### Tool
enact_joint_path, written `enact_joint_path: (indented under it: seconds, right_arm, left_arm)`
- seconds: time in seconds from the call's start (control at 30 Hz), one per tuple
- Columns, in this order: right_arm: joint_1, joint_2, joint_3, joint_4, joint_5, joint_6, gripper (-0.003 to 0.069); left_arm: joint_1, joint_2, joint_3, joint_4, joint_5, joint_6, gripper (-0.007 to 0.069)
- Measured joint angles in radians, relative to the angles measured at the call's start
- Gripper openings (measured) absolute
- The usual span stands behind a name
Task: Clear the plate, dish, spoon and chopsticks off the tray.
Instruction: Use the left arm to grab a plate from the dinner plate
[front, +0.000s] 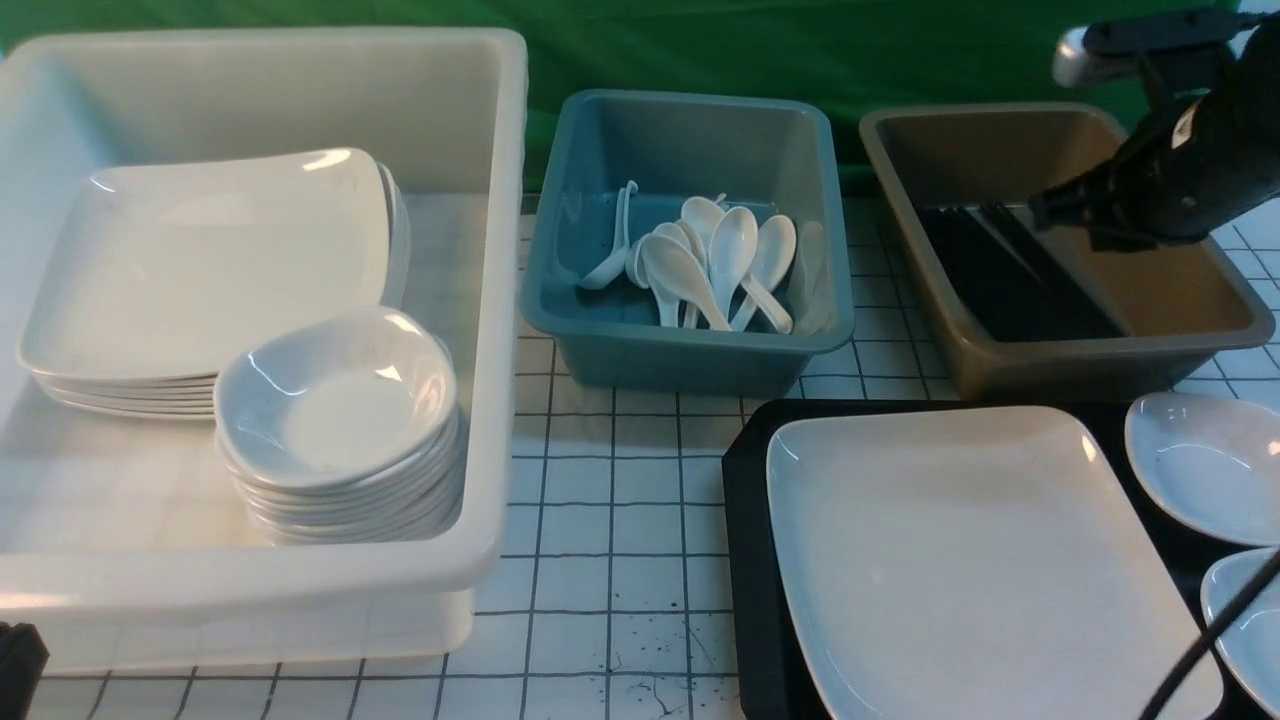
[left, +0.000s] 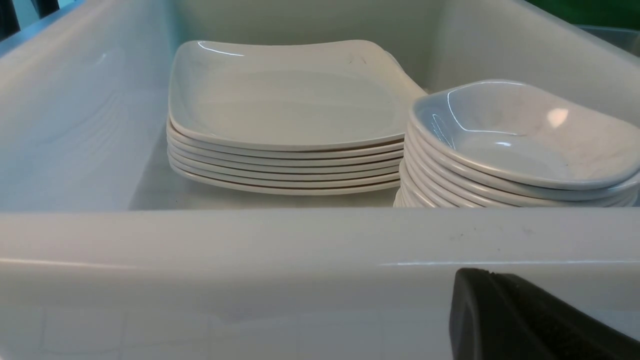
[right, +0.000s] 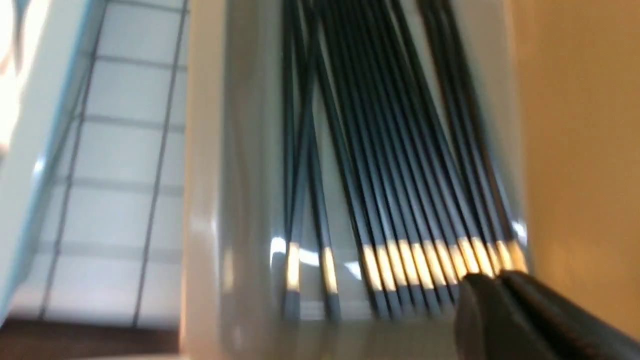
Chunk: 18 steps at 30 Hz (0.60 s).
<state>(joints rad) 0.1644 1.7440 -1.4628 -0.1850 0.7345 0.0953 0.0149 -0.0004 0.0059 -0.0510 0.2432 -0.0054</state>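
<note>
Hovering right hand (right: 492, 287) — together — over brown tub (front: 1180, 300) | left hand (left: 480, 310) together, outside white bin (left: 300, 235) wall

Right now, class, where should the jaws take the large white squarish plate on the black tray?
Probably the raised left rim of the large white squarish plate, from the left: it lies flat, and small white dishes crowd its right.

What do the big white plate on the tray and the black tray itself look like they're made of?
The plate looks like glazed ceramic or melamine: smooth glossy white with soft highlights; the look alone leaves it open. The tray looks like matte black plastic: dull surface, thin moulded raised rim, cut corner.
</note>
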Motion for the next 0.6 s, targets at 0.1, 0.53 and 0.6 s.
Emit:
enact_joint_path:
  seconds: [0.1, 0.53, 0.6]
  right_arm:
    - [0.0, -0.116, 0.02, 0.043, 0.129, -0.044, 0.0]
    - [0.0, -0.733, 0.385, 0.117, 0.3, -0.095, -0.0001]
    - [0.0, -0.83, 0.443, 0.129, 0.299, -0.095, -0.0001]
  left_arm:
    - [0.0, 0.0, 0.0, 0.0, 0.0, 0.0, 0.0022]
    - [0.0, 0.0, 0.0, 0.0, 0.0, -0.001, 0.0022]
    - [0.0, 0.0, 0.0, 0.0, 0.0, -0.001, 0.0022]
